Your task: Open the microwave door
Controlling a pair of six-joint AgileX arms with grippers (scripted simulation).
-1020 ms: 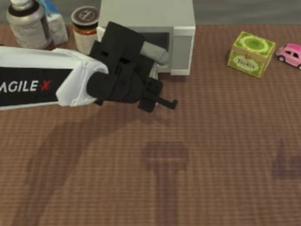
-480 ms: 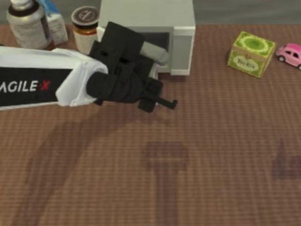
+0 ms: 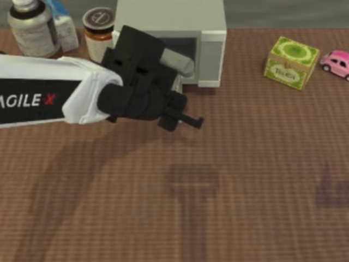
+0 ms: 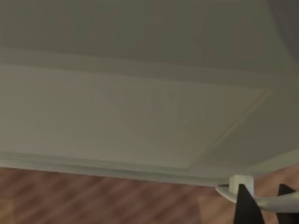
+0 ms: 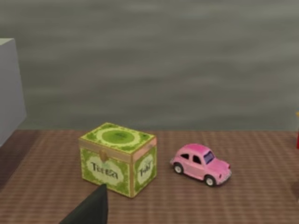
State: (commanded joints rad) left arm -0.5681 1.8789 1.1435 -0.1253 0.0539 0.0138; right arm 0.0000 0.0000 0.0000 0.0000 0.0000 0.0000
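The light grey microwave point(image 3: 169, 19) stands at the back of the table, its plain panel strip point(image 3: 211, 57) on the right. The microwave door point(image 4: 140, 116) fills the left wrist view and stands swung partly out from the oven. In the top view my left arm hides most of it. My left gripper point(image 3: 193, 120) point(image 4: 264, 203) is shut on the door's slim white handle point(image 4: 268, 201), in front of the oven. Of my right gripper only a dark part point(image 5: 91, 210) shows, low in the right wrist view.
A green-yellow tea box point(image 3: 290, 63) point(image 5: 119, 158) and a pink toy car point(image 3: 335, 63) point(image 5: 201, 163) sit at the back right. A large bottle point(image 3: 32, 27), a blue-white carton point(image 3: 62, 22) and a brown-lidded jar point(image 3: 98, 24) crowd the back left beside the microwave.
My left gripper has shifted slightly to the left with the door handle in it. Nothing else has moved.
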